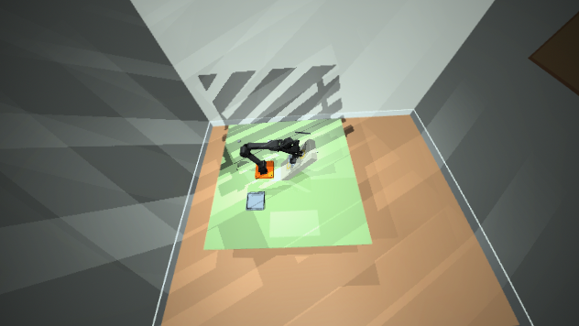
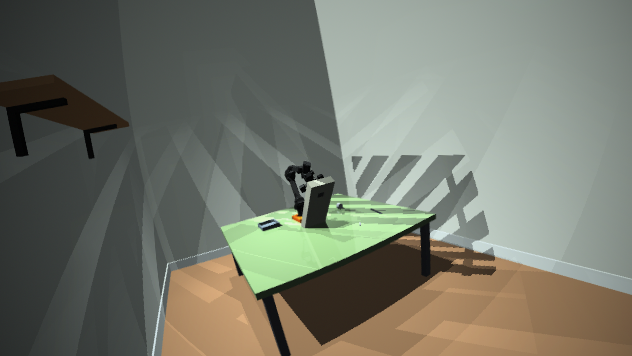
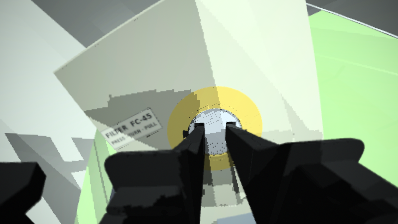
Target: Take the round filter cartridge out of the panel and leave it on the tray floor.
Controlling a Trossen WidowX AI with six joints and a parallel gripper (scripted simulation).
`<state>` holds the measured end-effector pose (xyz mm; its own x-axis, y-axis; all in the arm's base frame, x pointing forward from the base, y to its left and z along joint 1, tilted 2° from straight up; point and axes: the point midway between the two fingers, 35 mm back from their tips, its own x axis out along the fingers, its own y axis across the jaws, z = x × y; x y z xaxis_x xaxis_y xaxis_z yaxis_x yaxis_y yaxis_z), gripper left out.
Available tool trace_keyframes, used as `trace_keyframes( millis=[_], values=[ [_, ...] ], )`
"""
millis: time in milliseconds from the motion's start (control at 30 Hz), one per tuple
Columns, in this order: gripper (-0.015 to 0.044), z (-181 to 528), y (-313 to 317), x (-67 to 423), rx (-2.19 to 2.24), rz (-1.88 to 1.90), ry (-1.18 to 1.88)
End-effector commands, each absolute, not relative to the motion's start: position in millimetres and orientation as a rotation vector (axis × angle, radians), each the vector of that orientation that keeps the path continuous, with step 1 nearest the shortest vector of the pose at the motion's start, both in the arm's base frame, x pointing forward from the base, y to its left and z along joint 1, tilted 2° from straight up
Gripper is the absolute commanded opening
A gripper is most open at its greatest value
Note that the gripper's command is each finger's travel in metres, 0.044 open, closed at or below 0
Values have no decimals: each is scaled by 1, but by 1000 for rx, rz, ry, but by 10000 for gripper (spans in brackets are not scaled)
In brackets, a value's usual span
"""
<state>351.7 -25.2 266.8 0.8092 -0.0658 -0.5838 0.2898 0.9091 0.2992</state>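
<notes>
The round pale-grey filter cartridge (image 3: 216,119) sits in the upright beige service panel (image 3: 165,60) (image 1: 310,154) (image 2: 317,205), ringed by a yellow collar (image 3: 245,107). In the wrist view my gripper (image 3: 213,127) (image 1: 294,158) is pressed against the cartridge face, with its two black fingertips inside the two narrow slots. It is shut on the strip of cartridge between them. The cartridge looks flush with the panel. The small grey-blue tray (image 1: 256,201) (image 2: 268,225) lies flat on the green table, in front of the arm's orange base (image 1: 264,171).
A label reading FILTER FC-45 (image 3: 132,131) is on the panel left of the collar. A thin dark rod (image 1: 302,133) (image 2: 376,211) and a small dark round object (image 2: 340,205) lie on the green table (image 1: 321,220) behind the panel.
</notes>
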Motion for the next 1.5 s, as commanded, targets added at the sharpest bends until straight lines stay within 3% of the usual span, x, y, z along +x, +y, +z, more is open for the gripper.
trace_keyframes(
  millis=[0,1467],
  values=[
    [0,264,-26,359,396,-196,597],
    [0,274,-25,344,394,-197,601]
  ],
)
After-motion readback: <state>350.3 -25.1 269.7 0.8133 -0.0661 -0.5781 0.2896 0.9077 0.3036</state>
